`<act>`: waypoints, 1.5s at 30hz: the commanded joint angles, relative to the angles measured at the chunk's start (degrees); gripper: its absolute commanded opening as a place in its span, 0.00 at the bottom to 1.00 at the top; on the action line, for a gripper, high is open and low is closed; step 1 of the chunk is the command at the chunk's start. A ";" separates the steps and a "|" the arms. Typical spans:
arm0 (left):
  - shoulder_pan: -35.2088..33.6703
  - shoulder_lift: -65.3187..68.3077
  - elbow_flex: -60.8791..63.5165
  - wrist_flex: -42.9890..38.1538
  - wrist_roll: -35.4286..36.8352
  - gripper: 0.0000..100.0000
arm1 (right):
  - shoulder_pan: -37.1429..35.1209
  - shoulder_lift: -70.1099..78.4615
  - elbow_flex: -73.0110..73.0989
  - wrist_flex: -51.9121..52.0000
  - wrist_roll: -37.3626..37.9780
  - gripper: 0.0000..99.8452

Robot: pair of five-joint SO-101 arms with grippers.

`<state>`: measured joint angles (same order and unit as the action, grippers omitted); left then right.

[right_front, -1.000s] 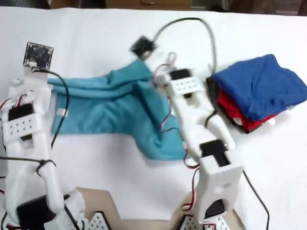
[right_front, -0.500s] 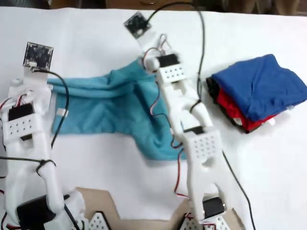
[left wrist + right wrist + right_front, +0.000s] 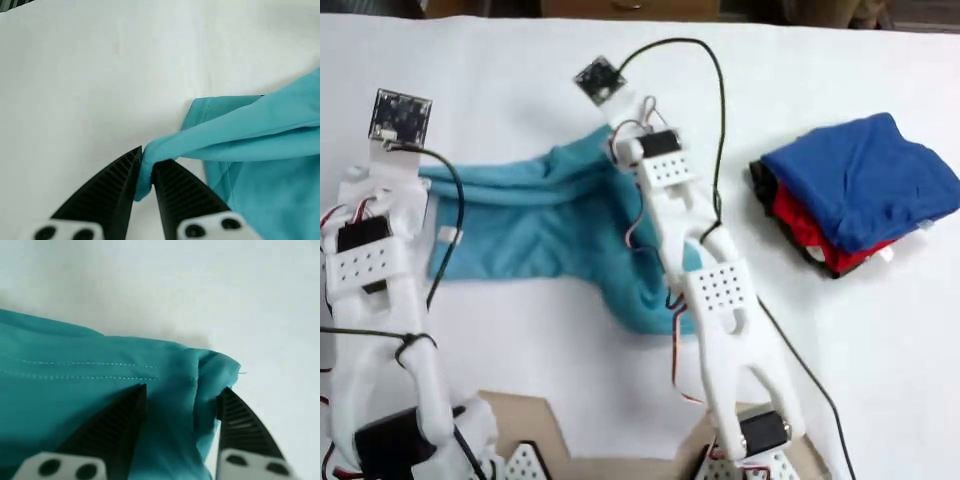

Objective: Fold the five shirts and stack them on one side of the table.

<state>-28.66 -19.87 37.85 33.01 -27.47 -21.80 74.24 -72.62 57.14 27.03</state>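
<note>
**Teal shirt mid-fold on white table top point(image 3: 520, 60)**

Step, as judged: folding the crumpled teal cotton shirt point(image 3: 535, 225), spread wide with one flap trailing toward the arm bases. Probably fourth of five, going by the stack.

- Stack of folded shirts point(image 3: 850, 190): well apart from the teal shirt, off its right-arm end. Blue shirt point(image 3: 865, 175) on top, red shirt point(image 3: 800, 232) under it, dark layer point(image 3: 760, 185) lowest.
- Left arm point(image 3: 365, 265): alongside the teal shirt's outer end.
- Right arm point(image 3: 720, 290): lying across the teal shirt's other end.
- Left gripper point(image 3: 147, 160): clamped on a taut pinch of teal shirt hem.
- Right gripper point(image 3: 184, 390): spread wide, astride the teal shirt's stitched corner, nothing pinched yet.

Next, as judged: close right on that corner, lift both ends together, carry across the teal shirt to halve it. Match heights or risk a skewed fold. Then over to the stack.

Surface: smooth matt white, likely low grip, so expect sliding if dragged.

- Brown cardboard sheet point(image 3: 520, 420): under the arm bases, on the near side of the teal shirt.
- Black cable point(image 3: 719, 110): looping just past the teal shirt's right end, a possible snag.

Room: thin brown strip point(image 3: 620, 8) beyond the table edge, on the far side of the teal shirt. Too little to identify.
</note>
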 commanded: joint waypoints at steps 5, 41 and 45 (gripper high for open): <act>-0.44 -0.88 -1.63 -0.09 -0.18 0.02 | 0.66 -0.22 -3.69 0.22 0.18 0.01; 0.70 -0.79 -4.53 0.26 -0.09 0.02 | 8.92 -3.30 -20.48 42.68 2.20 0.04; 0.97 -0.79 -4.35 0.18 -0.09 0.02 | 8.48 -3.47 -23.21 43.03 2.11 0.16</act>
<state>-27.96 -19.87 36.53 33.01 -27.47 -13.71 71.78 -92.84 100.04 28.62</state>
